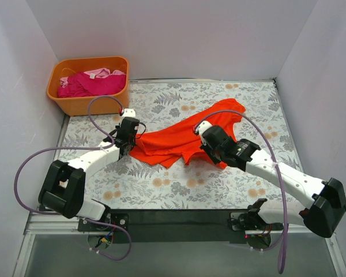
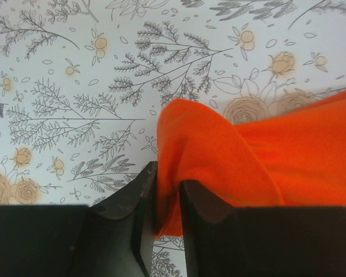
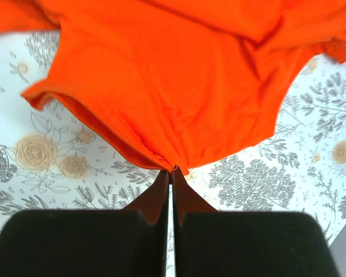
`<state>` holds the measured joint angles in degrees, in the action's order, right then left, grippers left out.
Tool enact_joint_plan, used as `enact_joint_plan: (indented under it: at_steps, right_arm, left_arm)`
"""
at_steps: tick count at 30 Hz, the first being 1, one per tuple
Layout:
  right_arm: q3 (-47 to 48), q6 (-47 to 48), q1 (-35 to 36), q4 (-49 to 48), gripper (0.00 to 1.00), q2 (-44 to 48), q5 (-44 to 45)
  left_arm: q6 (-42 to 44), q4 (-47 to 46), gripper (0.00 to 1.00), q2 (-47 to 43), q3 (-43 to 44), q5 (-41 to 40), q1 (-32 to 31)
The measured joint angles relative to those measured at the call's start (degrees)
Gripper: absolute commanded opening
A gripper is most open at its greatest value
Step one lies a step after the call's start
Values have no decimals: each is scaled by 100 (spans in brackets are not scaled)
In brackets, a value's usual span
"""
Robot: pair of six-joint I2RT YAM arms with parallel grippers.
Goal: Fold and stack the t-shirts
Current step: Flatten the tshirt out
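A bright orange-red t-shirt lies crumpled and stretched across the middle of the floral table. My left gripper is partly open at its left edge; in the left wrist view a fold of the orange fabric sits between the fingers. My right gripper is shut on the shirt's hem, with the cloth spread out ahead of it. Magenta and pale pink t-shirts lie bundled in the orange tub.
The orange plastic tub stands at the far left corner. Grey walls close in the table on the left, back and right. The floral tablecloth shows between the shirt and the arm bases.
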<state>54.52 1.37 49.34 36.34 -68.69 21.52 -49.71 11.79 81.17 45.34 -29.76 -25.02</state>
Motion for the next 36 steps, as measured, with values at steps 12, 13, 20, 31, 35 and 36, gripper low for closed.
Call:
enact_joint_plan:
  at_steps: [12,13,20,31,35,36]
  right_arm:
    - [348,177,-586,59,1,232,-79]
    - [348,186,-636,70,1,251,-87]
    - [348,308,-986,87,1,450,-83]
    - [610,334,-1880,85,1,723,-28]
    - [614,337,-1943,85,1,748,-111]
    - [614,337,-1969,85,1,748,-131]
  left_arm:
    - [-59,-48,54,520,0,225,374]
    - [-59,-52,54,553,0,232,391]
    - [-162,-114,54,752,2,573,892]
    - [-398,-245,55,949,107,1377,1217]
    - [-435,-284,55,931,151,1751,1255]
    - [-442,-291,55,901,151,1823,1257]
